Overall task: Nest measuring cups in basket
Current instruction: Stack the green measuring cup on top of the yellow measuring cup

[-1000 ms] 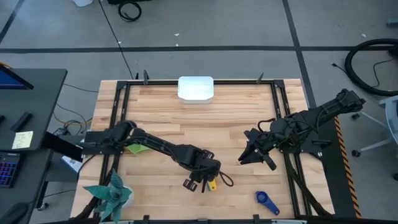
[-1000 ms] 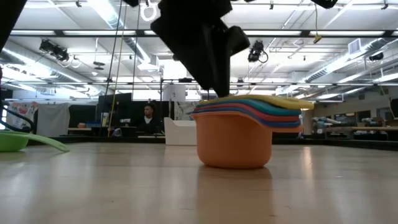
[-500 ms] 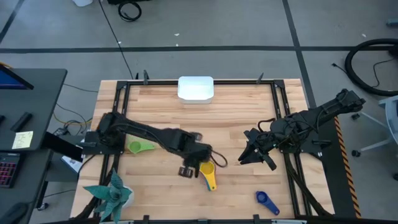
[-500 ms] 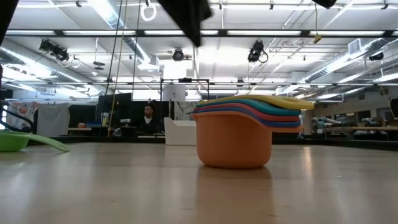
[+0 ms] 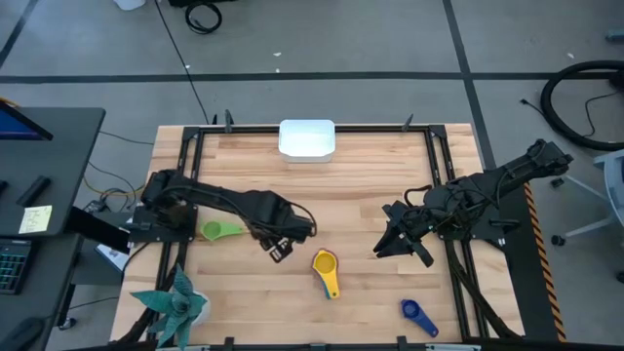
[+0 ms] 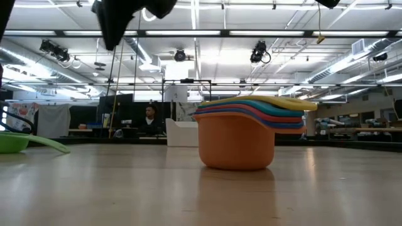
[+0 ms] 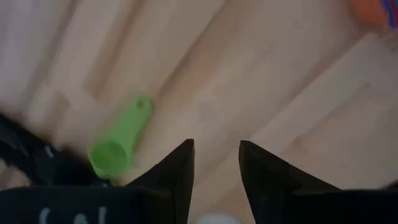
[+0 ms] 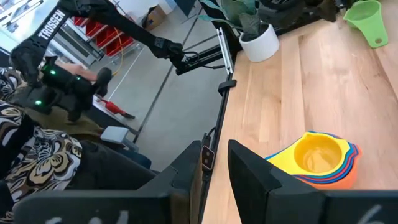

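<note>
A nested stack of measuring cups (image 5: 325, 263) stands on the table near its near edge. The orange one is outermost and the yellow one (image 8: 317, 154) innermost, seen also in the low view (image 6: 237, 135). A green cup (image 5: 216, 231) lies with its opening up to the left, and a dark blue cup (image 5: 419, 314) lies near the near right corner. The white basket (image 5: 307, 138) sits at the far edge. My left gripper (image 5: 283, 249) hovers open between the green cup and the stack, touching nothing. My right gripper (image 5: 390, 244) waits nearly closed to the right of the stack.
A potted plant (image 5: 175, 302) stands at the near left corner. The dark frame rails (image 5: 185, 175) run along the table's left and right sides. Bare wood (image 5: 341, 195) lies between the stack and the basket. A person (image 6: 149, 116) sits far behind the table.
My left gripper has drawn away from the top of the stack, rising and moving toward the table's left and far side. The stack, with the yellow cup in it, has stayed where it was.
</note>
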Tool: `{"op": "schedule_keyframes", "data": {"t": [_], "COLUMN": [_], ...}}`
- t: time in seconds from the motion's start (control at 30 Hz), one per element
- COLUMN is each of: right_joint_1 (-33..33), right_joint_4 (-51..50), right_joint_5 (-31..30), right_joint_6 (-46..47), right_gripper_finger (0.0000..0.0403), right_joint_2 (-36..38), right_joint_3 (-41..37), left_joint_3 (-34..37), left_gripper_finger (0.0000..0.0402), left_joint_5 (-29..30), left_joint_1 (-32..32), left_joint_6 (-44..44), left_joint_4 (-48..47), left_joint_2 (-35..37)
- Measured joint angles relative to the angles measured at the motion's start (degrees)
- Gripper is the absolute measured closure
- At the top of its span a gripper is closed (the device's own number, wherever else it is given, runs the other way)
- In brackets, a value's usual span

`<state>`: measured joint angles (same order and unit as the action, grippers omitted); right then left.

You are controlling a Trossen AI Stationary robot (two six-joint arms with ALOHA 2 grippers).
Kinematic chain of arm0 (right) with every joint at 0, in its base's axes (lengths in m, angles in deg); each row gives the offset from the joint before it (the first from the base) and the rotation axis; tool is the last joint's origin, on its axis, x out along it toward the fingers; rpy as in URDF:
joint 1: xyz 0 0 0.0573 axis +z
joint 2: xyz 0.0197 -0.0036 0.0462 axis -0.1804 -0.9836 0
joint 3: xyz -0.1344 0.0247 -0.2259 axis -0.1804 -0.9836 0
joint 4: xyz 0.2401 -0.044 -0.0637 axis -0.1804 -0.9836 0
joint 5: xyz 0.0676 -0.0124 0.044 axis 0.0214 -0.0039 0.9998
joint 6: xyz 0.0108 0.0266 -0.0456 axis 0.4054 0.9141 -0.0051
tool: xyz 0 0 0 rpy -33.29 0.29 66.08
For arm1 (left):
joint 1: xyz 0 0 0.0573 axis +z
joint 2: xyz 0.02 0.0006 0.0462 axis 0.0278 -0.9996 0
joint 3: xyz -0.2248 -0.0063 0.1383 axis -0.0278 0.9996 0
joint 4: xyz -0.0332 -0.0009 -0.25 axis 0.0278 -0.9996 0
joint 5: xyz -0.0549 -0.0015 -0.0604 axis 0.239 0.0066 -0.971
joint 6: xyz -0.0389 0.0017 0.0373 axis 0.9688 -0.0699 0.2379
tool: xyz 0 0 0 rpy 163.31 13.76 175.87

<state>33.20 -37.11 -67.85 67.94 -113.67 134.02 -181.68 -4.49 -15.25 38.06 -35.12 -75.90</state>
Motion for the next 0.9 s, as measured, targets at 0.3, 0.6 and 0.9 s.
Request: {"op": "schedule_keyframes", "data": {"t": [0.3, 0.6, 0.9], "right_joint_1": [0.0, 0.0, 0.0], "right_joint_4": [0.0, 0.1, 0.3], "right_joint_5": [0.4, 0.4, 0.5], "right_joint_6": [0.0, 0.0, 0.0], "right_gripper_finger": [0.032, 0.032, 0.032], "right_joint_2": [0.0, 0.0, 0.0], "right_joint_3": [0.0, 0.0, 0.0], "left_joint_3": [14.4, 25.6, 30.6], "left_gripper_finger": [0.0269, 0.0269, 0.0269], "left_joint_5": [-1.0, -4.6, -6.3], "left_joint_1": [-0.7, -0.7, -0.6], "left_joint_6": [9.6, 9.2, 8.3], "left_joint_4": [0.1, -0.1, 0.1], "left_joint_2": [0.6, 0.5, 0.5]}}
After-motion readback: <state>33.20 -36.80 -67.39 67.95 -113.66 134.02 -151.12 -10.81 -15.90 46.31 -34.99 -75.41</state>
